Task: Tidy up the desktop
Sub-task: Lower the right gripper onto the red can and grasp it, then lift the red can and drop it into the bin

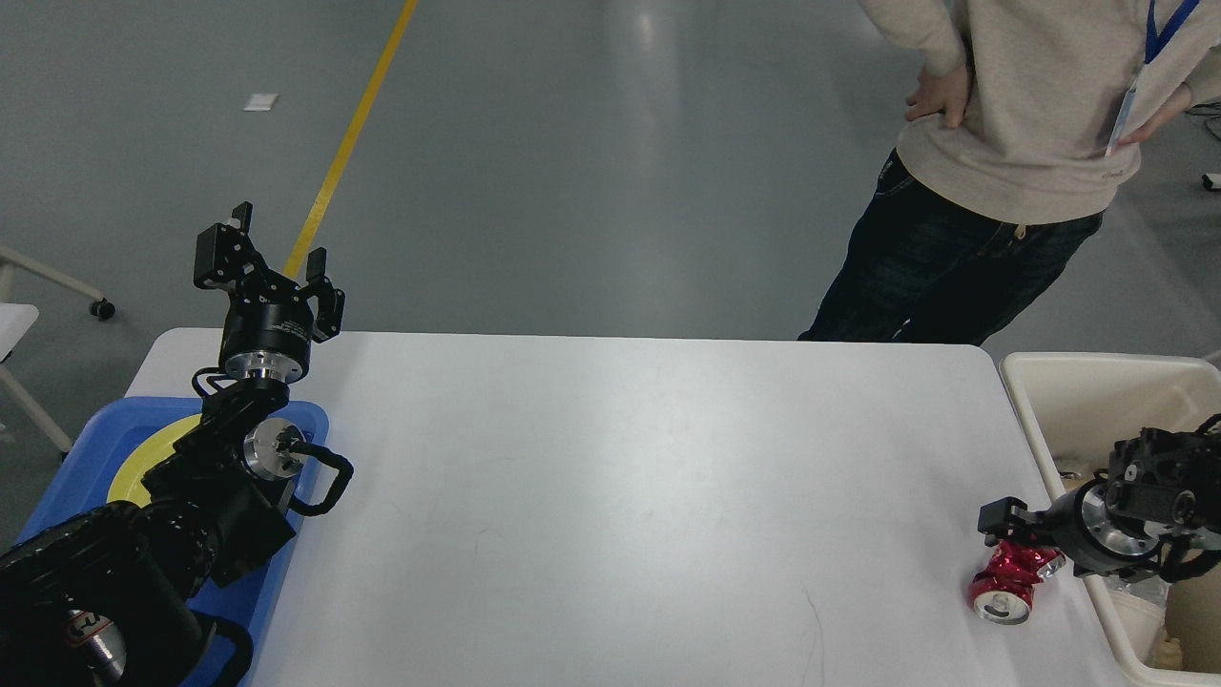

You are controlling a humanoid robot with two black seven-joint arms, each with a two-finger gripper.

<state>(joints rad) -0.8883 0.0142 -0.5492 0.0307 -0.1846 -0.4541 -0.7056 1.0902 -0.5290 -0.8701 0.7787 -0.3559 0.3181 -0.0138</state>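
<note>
The desktop (610,496) is a large white tabletop with rounded corners. A crushed red can (1009,580) lies on it near the front right edge. My right gripper (1054,546) hangs low right over the can, its fingers spread to either side of the can's top, and one fingertip (998,516) shows clearly. I cannot tell if it touches the can. My left gripper (270,269) is open and empty, raised above the far left corner of the desktop.
A blue tray (307,420) with a yellow plate (143,458) sits at the left, partly under my left arm. A cream bin (1040,382) with rubbish stands off the right edge. A person (1011,143) stands beyond the far right corner.
</note>
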